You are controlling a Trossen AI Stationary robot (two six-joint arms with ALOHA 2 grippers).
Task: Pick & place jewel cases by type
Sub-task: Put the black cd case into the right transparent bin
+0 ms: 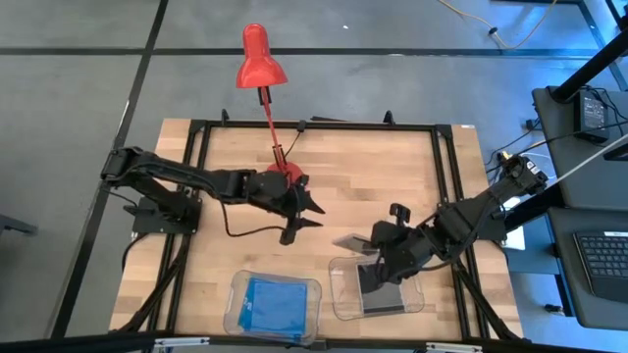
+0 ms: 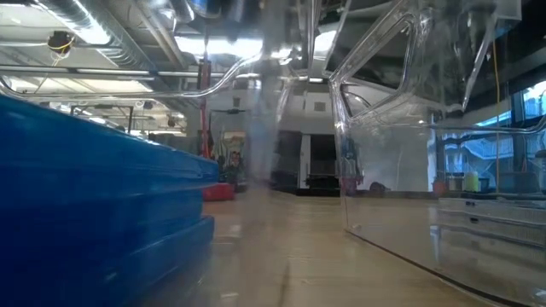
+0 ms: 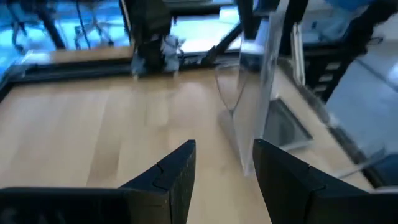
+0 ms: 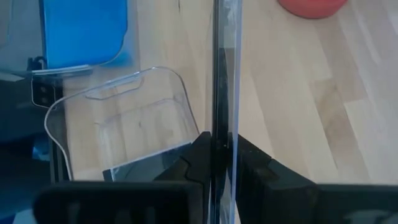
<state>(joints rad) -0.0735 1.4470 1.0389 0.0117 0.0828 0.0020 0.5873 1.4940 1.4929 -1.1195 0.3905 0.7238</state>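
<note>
blue cases (image 1: 272, 301) in left tray (image 1: 236, 286); dark case (image 1: 381, 287) in right tray (image 1: 340, 294); right gripper (image 1: 374, 242) pinching dark-edged case (image 4: 224, 74); left gripper (image 1: 302, 218) spread.

the counter (image 1: 392, 176) is pale, warm wood with fine lengthwise grain, framed by black rails (image 1: 314, 126). the desk lamp (image 1: 261, 59) is bright red from shade to base. both arms are matt black, and so are the left tool (image 1: 302, 220) and right tool (image 1: 371, 245). the stack of jewel cases (image 1: 274, 301) in the left tray (image 1: 235, 294) is translucent blue; that tray is clear. the right tray (image 1: 339, 294) is clear too, holding a dark grey case (image 1: 385, 294). the case (image 4: 225, 74) pinched in the right tool looks dark with a clear edge. the floor (image 1: 78, 78) is grey with dark lines.
</note>
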